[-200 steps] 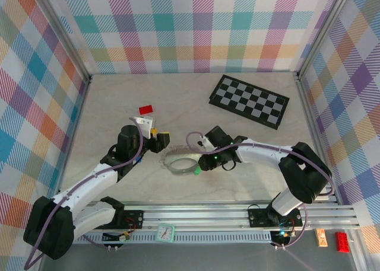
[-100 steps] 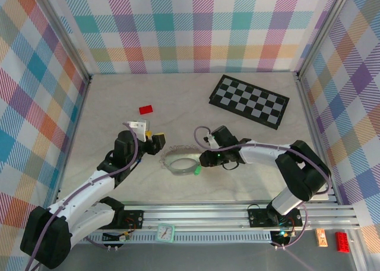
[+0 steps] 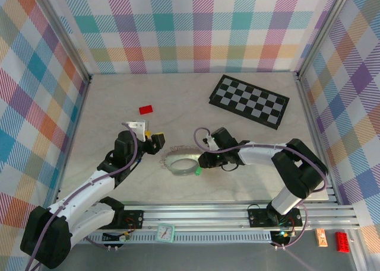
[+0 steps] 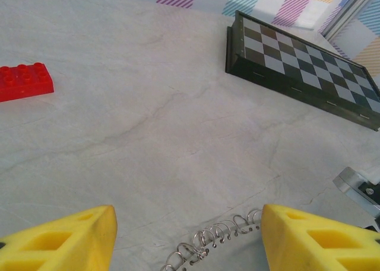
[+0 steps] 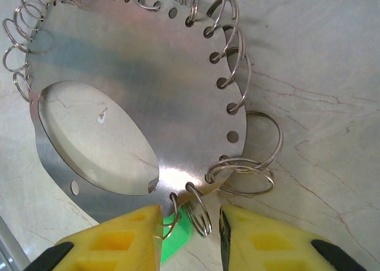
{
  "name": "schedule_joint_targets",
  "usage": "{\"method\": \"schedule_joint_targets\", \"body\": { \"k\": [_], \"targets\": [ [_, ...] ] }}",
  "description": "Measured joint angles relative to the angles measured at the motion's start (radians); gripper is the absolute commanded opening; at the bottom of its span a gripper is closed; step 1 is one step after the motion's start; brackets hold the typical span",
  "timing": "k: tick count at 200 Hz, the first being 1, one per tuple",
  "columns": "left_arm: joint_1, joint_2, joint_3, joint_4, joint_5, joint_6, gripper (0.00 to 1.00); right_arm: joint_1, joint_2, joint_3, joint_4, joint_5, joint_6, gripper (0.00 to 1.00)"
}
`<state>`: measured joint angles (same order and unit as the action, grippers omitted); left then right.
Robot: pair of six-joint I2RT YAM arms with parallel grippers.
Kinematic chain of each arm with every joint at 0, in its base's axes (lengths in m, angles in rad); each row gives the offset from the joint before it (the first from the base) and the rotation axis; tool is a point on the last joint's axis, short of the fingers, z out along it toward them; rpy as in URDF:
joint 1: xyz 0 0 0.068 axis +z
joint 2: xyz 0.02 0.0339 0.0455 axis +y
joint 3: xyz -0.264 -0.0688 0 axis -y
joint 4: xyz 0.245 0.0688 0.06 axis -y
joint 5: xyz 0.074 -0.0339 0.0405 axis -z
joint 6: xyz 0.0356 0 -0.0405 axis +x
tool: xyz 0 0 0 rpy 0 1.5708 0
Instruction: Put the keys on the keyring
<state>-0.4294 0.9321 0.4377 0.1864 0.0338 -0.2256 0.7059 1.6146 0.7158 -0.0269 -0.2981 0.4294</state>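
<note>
The task looks to me only partly done. The keyring (image 3: 181, 160) lies flat on the counter (image 3: 119, 105), a little toward 6 o'clock from the middle. In my right wrist view it is a thin metal disc with a big hole and many small wire rings along its rim.

The green key (image 5: 178, 238) sits at the 6 o'clock edge of this disc, just beside one small ring that hangs from a rim hole. My right claw (image 5: 190, 223) comes to the keyring from its 3 o'clock side. Its yellow fingers stand with a narrow gap, and the green key and that ring are between them. The key touches one finger, but the view is too close and too cut off, so I cannot tell if I really pinch it. I also cannot tell if the ring passes through the key already.

My left claw (image 4: 189, 214) waits at the keyring's 10 o'clock, spread wide and holding nothing, with the rim rings just below its gap.

I judge that the green key needs to be confirmed on its ring, and the second key has to follow.
</note>
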Motion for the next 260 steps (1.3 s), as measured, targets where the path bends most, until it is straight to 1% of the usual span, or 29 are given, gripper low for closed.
{"method": "schedule_joint_targets", "body": {
  "k": [20, 41, 79, 110, 146, 166, 221, 260],
  "targets": [
    [0.000, 0.003, 0.000, -0.005, -0.020, -0.039, 0.64, 0.000, -0.026, 0.000, -0.020, 0.014, -0.019, 0.31],
    [0.000, 0.025, 0.000, -0.046, -0.042, -0.102, 0.60, 0.000, -0.071, 0.004, -0.054, 0.035, -0.048, 0.31],
    [0.000, 0.069, -0.004, -0.145, -0.050, -0.263, 0.54, 0.000, -0.104, 0.021, -0.086, 0.069, -0.087, 0.30],
    [0.000, 0.131, -0.003, -0.213, -0.030, -0.391, 0.44, 0.000, -0.104, 0.022, -0.095, 0.081, -0.102, 0.30],
    [0.000, 0.237, 0.005, -0.296, 0.021, -0.541, 0.42, 0.002, -0.104, 0.026, -0.097, 0.087, -0.108, 0.29],
    [0.000, 0.249, 0.008, -0.349, 0.041, -0.601, 0.40, 0.002, -0.105, 0.026, -0.099, 0.096, -0.109, 0.29],
    [0.000, 0.212, 0.009, -0.395, 0.067, -0.712, 0.35, 0.002, -0.109, 0.026, -0.097, 0.104, -0.110, 0.29],
    [0.000, 0.272, 0.010, -0.343, 0.109, -0.766, 0.32, 0.002, -0.111, 0.026, -0.098, 0.105, -0.117, 0.29]
  ]
}}
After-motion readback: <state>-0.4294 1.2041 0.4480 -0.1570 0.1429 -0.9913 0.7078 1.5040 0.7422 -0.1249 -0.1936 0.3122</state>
